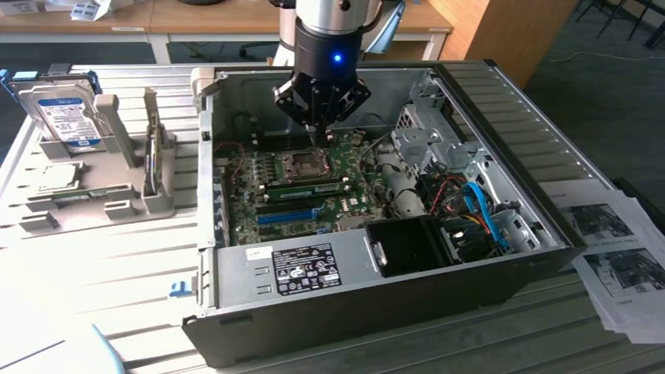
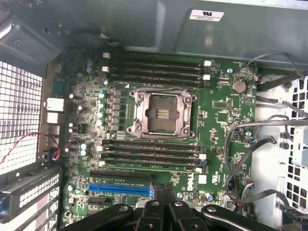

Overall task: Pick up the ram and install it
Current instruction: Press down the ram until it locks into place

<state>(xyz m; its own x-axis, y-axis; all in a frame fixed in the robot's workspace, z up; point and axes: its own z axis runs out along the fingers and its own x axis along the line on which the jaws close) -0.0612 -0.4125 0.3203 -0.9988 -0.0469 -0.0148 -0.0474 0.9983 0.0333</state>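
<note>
My gripper (image 1: 320, 134) hangs shut inside the open computer case (image 1: 540, 234), over the motherboard just behind the CPU socket (image 1: 307, 164). Its dark fingertips are pressed together with nothing visible between them. In the wrist view the gripper (image 2: 163, 195) sits over the end of the blue slot (image 2: 120, 189), with the CPU socket (image 2: 161, 113) beyond it. A thin green ram (image 1: 301, 189) stands seated in a memory slot between the socket and the blue slot. In the wrist view the ram (image 2: 149, 169) shows as a pale green edge along the slot row.
A grey fixture (image 1: 62, 214) on the exterior view's left holds a hard drive (image 1: 62, 117) with a blue-white label. Cables (image 1: 473, 206) and a black fan shroud (image 1: 410, 245) crowd the case's right side. Printed sheets (image 1: 618, 257) lie at the far right.
</note>
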